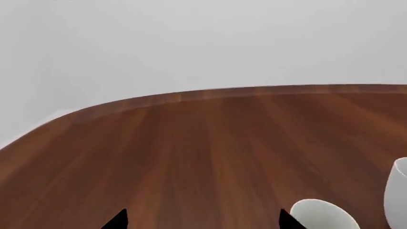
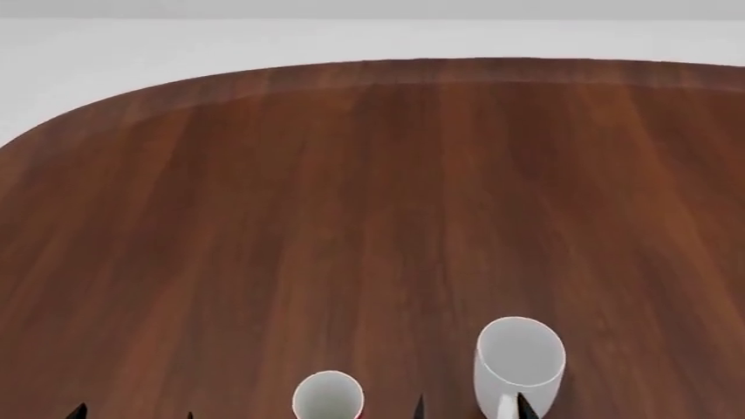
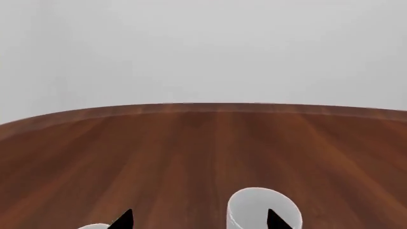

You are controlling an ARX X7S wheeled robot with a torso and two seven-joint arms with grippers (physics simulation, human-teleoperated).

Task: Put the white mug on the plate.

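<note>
The white mug [image 2: 519, 358] stands upright on the wooden table [image 2: 349, 218] near its front edge, open top showing. It also shows in the right wrist view [image 3: 262, 207] and at the edge of the left wrist view [image 1: 398, 191]. My right gripper [image 2: 472, 408] is open and empty just in front of the mug, with one fingertip [image 3: 277, 220] in line with the mug. My left gripper [image 2: 132, 414] is open and empty at the front left, apart from both mugs. In its own view, the left gripper [image 1: 203, 222] shows only as two black tips. The plate is out of view.
A second, shorter mug [image 2: 327, 394] with a white inside stands left of the white mug, between my two grippers; it also shows in the left wrist view [image 1: 324, 214]. The table's curved far edge [image 2: 385, 70] meets a pale floor.
</note>
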